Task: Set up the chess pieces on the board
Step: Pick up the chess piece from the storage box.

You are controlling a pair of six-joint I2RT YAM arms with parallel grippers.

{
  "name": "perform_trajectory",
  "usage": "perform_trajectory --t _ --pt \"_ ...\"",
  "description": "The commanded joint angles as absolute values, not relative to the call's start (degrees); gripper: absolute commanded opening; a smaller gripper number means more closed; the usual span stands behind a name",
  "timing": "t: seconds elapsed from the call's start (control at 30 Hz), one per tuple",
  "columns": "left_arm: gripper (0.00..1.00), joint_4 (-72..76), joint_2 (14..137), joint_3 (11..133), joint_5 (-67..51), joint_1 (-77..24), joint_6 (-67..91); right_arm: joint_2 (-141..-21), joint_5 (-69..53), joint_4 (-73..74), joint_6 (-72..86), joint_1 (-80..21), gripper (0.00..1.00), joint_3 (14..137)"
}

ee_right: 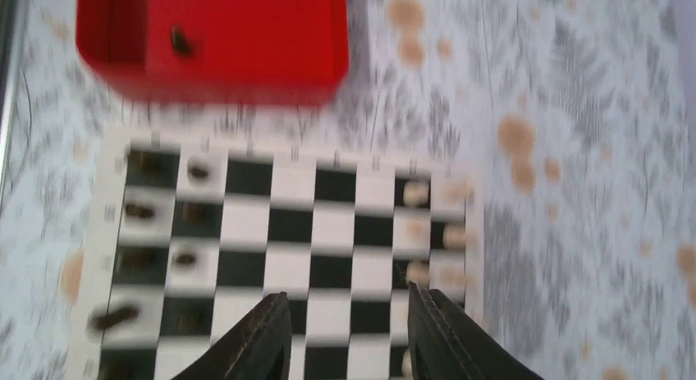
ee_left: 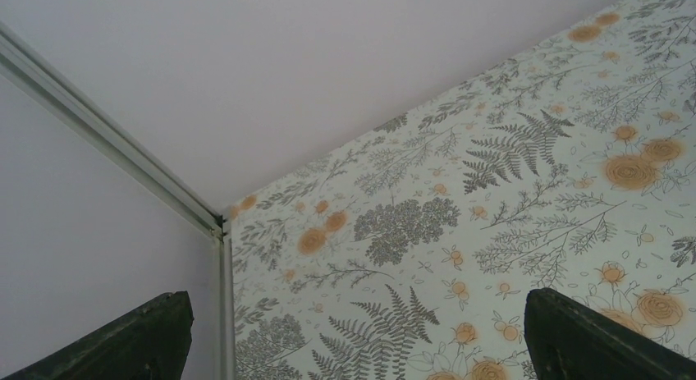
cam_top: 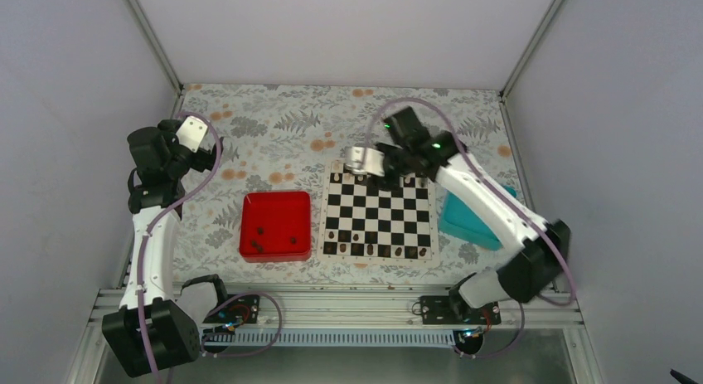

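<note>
The right gripper (ee_right: 346, 296), fingers a little apart and empty, should move sideways over the flat black-and-cream chessboard (ee_right: 332, 228) toward the red tray without bumping the tiny dark chess pieces (ee_right: 139, 209); the left gripper (ee_left: 354, 302) is spread wide.

red tray (cam_top: 278, 210): is looking like smooth, shiny plastic
board (cam_top: 380, 210): is looking flat and smooth
front rail (cam_top: 332, 305): is looking like grey metal

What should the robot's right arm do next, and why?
Probably move the right gripper away from the black-and-cream chessboard and head for the red square tray. Its jaws stand open with nothing between them, and a few tiny dark chess pieces lie in that tray, not yet on the board.
</note>
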State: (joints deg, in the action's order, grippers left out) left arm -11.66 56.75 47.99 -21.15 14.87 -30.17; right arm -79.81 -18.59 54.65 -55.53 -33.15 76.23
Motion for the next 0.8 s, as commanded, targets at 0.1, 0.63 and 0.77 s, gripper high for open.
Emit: perform_trajectory --t 0.1,0.63,0.77 --pt "1.00 -11.3 56.9 49.8 -21.1 14.5 -31.2 -100.5 -23.8 46.8 -43.9 -49.8 0.39 94.4" --pt "1.00 -10.7 57.5 47.3 -22.9 14.4 -31.9 -126.9 -27.7 36.5 -45.0 -62.6 0.37 108.0" --pt "1.00 -10.0 57.4 46.4 -23.0 14.4 -31.7 -129.7 -28.6 37.2 -45.8 -62.9 0.36 109.6"
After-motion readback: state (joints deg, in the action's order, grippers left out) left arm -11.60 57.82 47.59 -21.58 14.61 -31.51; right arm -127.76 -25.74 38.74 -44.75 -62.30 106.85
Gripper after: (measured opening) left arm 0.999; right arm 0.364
